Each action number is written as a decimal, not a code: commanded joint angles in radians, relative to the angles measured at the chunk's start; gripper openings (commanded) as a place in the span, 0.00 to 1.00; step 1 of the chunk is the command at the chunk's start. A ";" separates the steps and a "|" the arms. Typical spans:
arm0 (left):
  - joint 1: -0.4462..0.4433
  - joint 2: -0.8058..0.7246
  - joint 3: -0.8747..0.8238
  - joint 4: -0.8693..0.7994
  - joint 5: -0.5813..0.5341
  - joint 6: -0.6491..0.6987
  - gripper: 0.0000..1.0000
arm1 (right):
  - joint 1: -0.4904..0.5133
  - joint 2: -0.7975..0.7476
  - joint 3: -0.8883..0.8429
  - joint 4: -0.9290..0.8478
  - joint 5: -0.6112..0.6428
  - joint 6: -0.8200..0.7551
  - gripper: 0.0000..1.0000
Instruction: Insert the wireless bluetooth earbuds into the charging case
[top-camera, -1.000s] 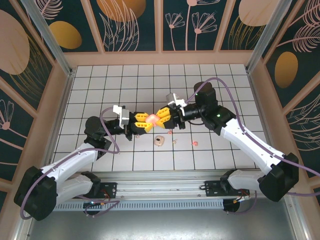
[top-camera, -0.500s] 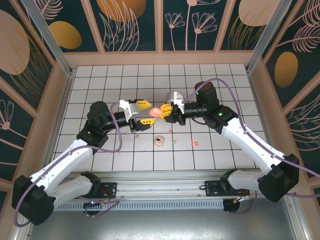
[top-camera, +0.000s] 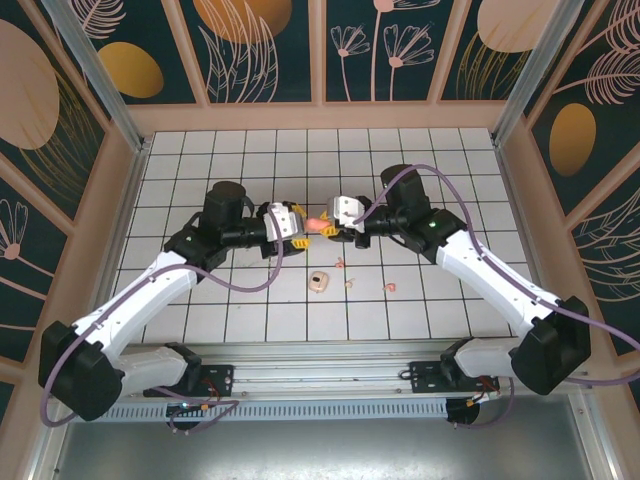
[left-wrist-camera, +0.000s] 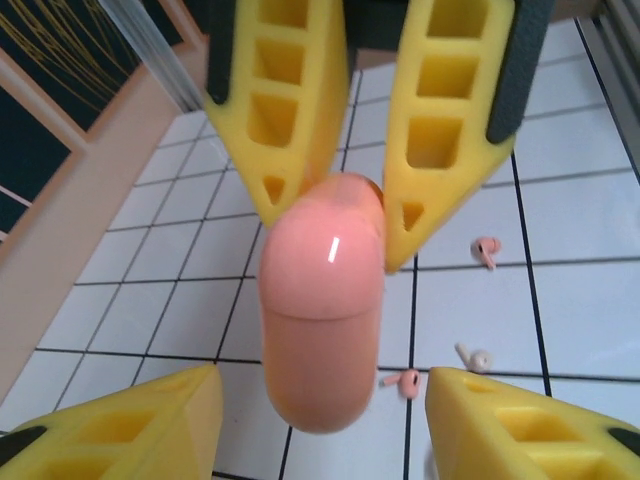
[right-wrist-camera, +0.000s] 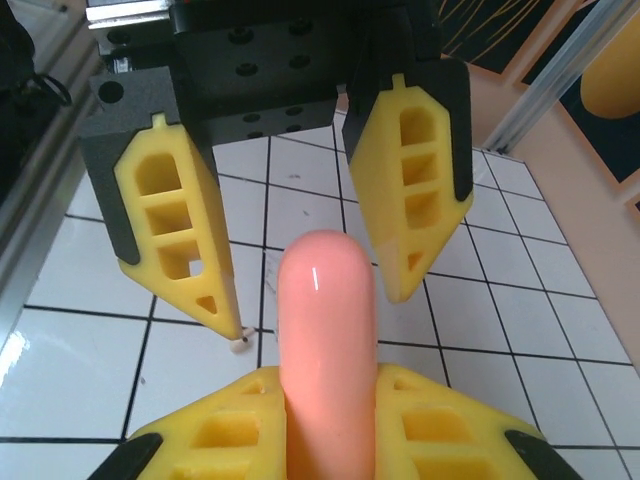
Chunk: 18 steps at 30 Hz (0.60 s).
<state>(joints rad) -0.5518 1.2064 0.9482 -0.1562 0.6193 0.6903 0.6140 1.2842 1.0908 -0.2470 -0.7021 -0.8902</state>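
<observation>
- Step in hand, as judged: mid-air handover or bracing of the pink charging case (left-wrist-camera: 320, 290) between the two arms, above the middle of the counter (top-camera: 200, 160). The lid looks closed, with a seam visible across the body.
- Grip, right end effector (right-wrist-camera: 327, 388): pressed onto one end of the case, carrying it lengthwise, clear of the counter.
- Grip, left end effector (left-wrist-camera: 318, 392): fingers spread, one on each side of the case's free rounded end. A gap shows on both sides and no contact is seen.
- Recommendation: centre the free end between the left fingers before closing. Close squarely on the flanks rather than the glossy rounded tip, which looks liable to slip out. The right grip should not release until the left has firm hold. Leave the seam unclamped if the lid is to be opened.
- Earbuds: a pink earbud (top-camera: 390, 287), a second pink earbud (top-camera: 340, 264) and a cream earbud (top-camera: 349, 284) lie loose on the counter. They are closer to its near edge than the held case and well apart from both end effectors.
- Other item: cream charging case (top-camera: 319, 282), on the counter just beside the cream earbud, on the side toward the left edge.
- Finding: none of these three earbuds is seated in a case yet.
</observation>
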 joint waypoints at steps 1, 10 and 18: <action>-0.005 0.024 0.044 -0.109 0.033 0.113 0.54 | -0.007 0.006 0.000 -0.020 0.018 -0.097 0.17; -0.004 -0.007 0.002 -0.039 0.116 0.069 0.51 | -0.005 0.018 0.004 -0.047 0.011 -0.118 0.17; -0.005 -0.009 -0.006 0.000 0.160 0.049 0.43 | -0.001 0.032 0.001 -0.046 -0.013 -0.107 0.17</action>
<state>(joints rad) -0.5518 1.2106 0.9440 -0.1848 0.7090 0.7464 0.6144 1.3022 1.0904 -0.2958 -0.7013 -0.9894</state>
